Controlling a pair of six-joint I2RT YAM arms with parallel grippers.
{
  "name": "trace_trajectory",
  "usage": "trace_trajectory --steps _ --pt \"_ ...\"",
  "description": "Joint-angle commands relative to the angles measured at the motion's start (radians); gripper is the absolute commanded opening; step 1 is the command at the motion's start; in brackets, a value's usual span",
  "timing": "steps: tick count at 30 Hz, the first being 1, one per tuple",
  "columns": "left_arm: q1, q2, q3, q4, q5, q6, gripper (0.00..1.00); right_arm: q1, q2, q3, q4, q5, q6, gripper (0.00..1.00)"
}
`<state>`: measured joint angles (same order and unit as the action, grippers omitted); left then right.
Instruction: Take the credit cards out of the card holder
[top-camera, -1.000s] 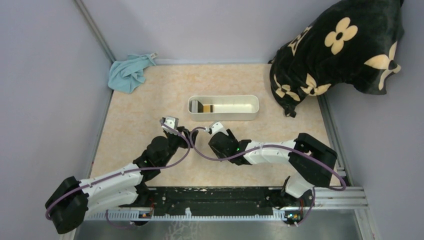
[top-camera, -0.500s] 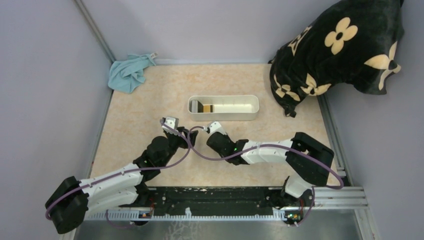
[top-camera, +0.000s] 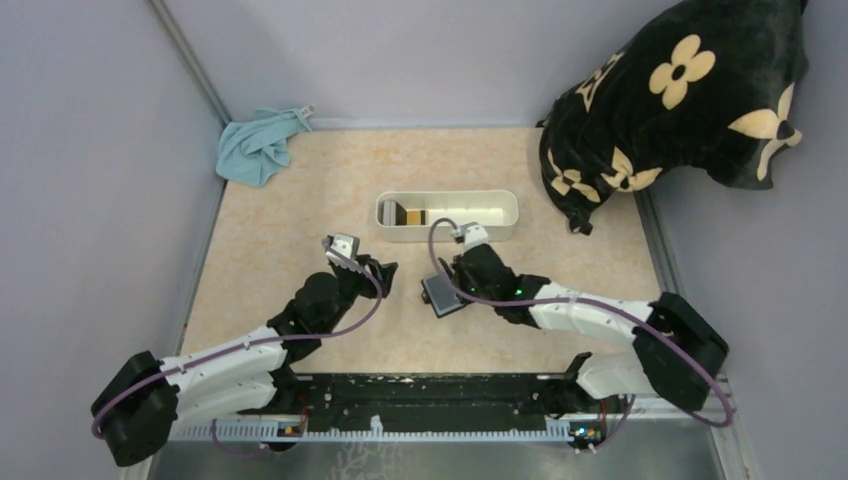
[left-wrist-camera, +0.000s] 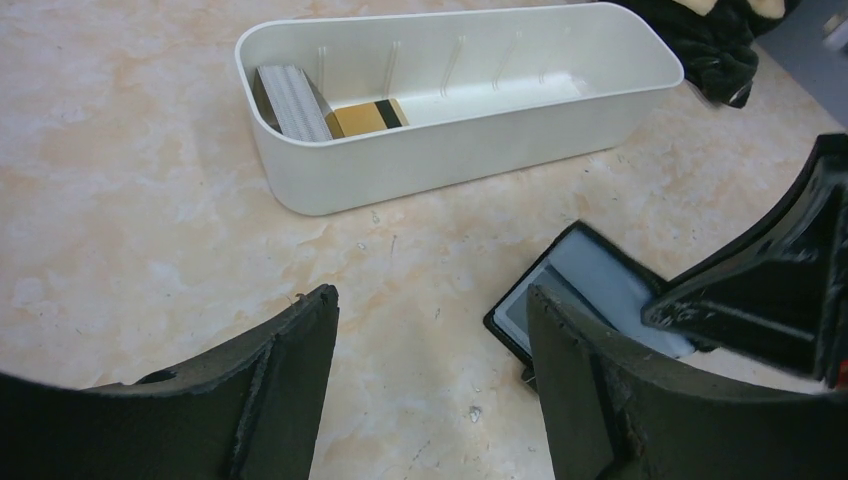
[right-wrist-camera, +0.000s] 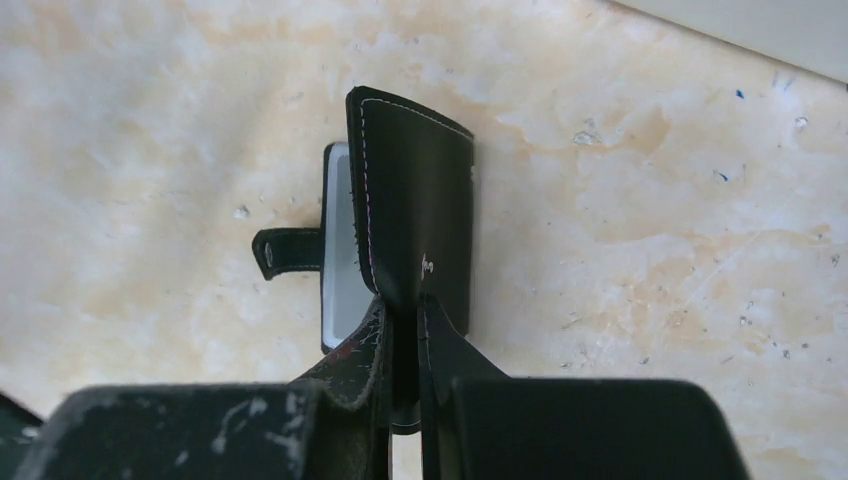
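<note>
Right pincer (right-wrist-camera: 402, 300) clamps the card holder (right-wrist-camera: 420, 220), left pincer (left-wrist-camera: 430, 305) gapes wide, and the tray (left-wrist-camera: 450, 150) holds a gold card (left-wrist-camera: 365, 117).

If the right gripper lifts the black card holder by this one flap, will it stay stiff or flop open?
It will probably swing open: the right gripper pinches only one flap of the card holder, and the other half lies on the table. The pinched flap bends toward the fingers, so that half seems fairly flexible.

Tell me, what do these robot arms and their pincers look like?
The left arm and right arm are white shells with black joints, each with a purple cable looped alongside. The left gripper and right gripper are two-pronged, flat, black and scuffed.
</note>
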<state>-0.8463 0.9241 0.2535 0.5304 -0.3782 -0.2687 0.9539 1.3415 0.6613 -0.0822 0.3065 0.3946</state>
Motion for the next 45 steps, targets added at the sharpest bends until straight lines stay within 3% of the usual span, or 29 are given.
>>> trace_trajectory --steps 1,4,13,20,25,27,34,35,37,39,40,41,45 --pt "0.003 0.008 0.004 0.017 0.022 0.012 0.75 -0.145 -0.177 -0.105 0.203 -0.295 0.159 0.00" --pt "0.001 0.019 0.008 0.028 0.038 0.010 0.75 -0.236 -0.228 -0.183 0.276 -0.363 0.213 0.00" --pt "0.002 0.065 0.044 0.031 0.078 0.030 0.76 -0.368 -0.208 -0.298 0.322 -0.376 0.301 0.00" --pt "0.001 0.145 0.081 0.069 0.111 0.051 0.76 -0.405 -0.303 -0.343 0.260 -0.293 0.331 0.00" --pt "0.003 0.248 0.142 0.115 0.168 0.056 0.76 -0.413 -0.394 -0.363 0.136 -0.193 0.315 0.40" --pt "0.001 0.287 0.167 0.130 0.192 0.053 0.76 -0.412 -0.441 -0.363 0.086 -0.155 0.310 0.48" --pt "0.001 0.408 0.222 0.215 0.298 0.058 0.75 -0.413 -0.626 -0.324 -0.107 -0.034 0.241 0.49" --pt "0.000 0.419 0.233 0.213 0.299 0.046 0.71 -0.414 -0.647 -0.316 -0.126 -0.023 0.229 0.44" --pt "0.000 0.436 0.245 0.208 0.254 -0.007 0.53 -0.412 -0.672 -0.303 -0.134 -0.021 0.189 0.30" --pt "0.000 0.446 0.250 0.207 0.248 -0.029 0.27 -0.412 -0.659 -0.295 -0.098 -0.055 0.151 0.00" --pt "0.001 0.445 0.249 0.206 0.254 -0.029 0.07 -0.412 -0.633 -0.289 -0.081 -0.072 0.134 0.00" --pt "0.001 0.442 0.243 0.213 0.264 -0.035 0.00 -0.412 -0.598 -0.283 -0.045 -0.118 0.121 0.00" --pt "0.003 0.398 0.199 0.214 0.213 -0.073 0.00 -0.386 -0.413 -0.228 0.050 -0.196 0.092 0.00"
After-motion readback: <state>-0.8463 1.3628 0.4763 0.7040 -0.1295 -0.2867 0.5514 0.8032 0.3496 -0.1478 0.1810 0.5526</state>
